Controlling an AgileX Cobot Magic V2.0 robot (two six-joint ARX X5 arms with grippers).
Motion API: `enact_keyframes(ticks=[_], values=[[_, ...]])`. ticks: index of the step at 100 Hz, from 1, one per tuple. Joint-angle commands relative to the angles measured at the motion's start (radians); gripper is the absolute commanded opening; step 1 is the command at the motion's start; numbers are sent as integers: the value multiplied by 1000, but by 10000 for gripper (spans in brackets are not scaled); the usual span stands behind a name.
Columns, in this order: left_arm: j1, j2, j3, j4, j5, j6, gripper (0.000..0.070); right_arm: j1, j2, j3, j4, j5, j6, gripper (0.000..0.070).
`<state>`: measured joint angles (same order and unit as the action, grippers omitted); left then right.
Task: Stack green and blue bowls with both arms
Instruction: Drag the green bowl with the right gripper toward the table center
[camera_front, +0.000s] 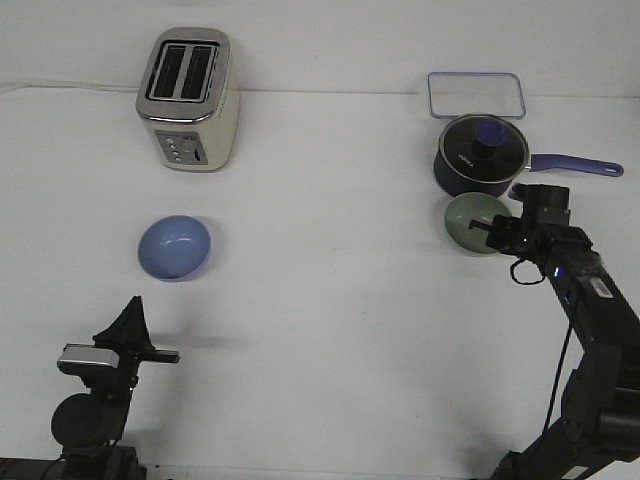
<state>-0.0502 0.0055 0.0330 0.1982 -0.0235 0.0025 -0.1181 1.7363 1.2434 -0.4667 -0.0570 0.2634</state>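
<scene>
One blue bowl (174, 247) left of centre, one green bowl (476, 222) at right, right gripper (492, 233) at its rim, grip unclear, left gripper (133, 318) lower left, pincer state unclear, one toaster (187, 98), one saucepan (482, 155), writing unreadable

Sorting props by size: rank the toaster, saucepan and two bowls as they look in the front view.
1. toaster
2. saucepan, counting its handle
3. blue bowl and green bowl: alike; the right gripper partly hides the green one.
</scene>
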Motion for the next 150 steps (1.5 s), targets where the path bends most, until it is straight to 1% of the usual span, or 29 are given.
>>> enact_keyframes(ticks=[1, 21, 35, 44, 63, 69, 76, 95, 116, 127, 139, 150], values=[[0, -1, -19, 12, 1, 5, 15, -1, 24, 26, 9, -4, -6, 0], [0, 0, -19, 12, 1, 5, 15, -8, -11, 26, 0, -13, -28, 0], [0, 0, -19, 12, 1, 5, 15, -8, -96, 26, -23, -61, -33, 0], [0, 0, -19, 12, 2, 5, 15, -8, -171, 26, -49, -109, -33, 0], [0, -1, -19, 12, 1, 5, 15, 12, -343, 26, -134, -203, -32, 0], [0, 0, -19, 12, 1, 5, 15, 36, -389, 26, -169, -209, -33, 0], [0, 0, -19, 12, 2, 5, 15, 76, -442, 16, -200, -206, -36, 0], [0, -1, -19, 12, 1, 5, 15, 227, -565, -76, -224, -195, -22, 0], [0, -1, -19, 12, 1, 5, 15, 438, -603, -212, -224, -122, 31, 0], [0, 0, -19, 12, 2, 5, 15, 545, -602, -299, -167, -96, 80, 0], [0, 0, -19, 12, 2, 5, 15, 646, -602, -392, -84, -95, 161, 0], [0, 0, -19, 12, 2, 5, 15, 716, -587, -452, -23, -89, 206, 0]])
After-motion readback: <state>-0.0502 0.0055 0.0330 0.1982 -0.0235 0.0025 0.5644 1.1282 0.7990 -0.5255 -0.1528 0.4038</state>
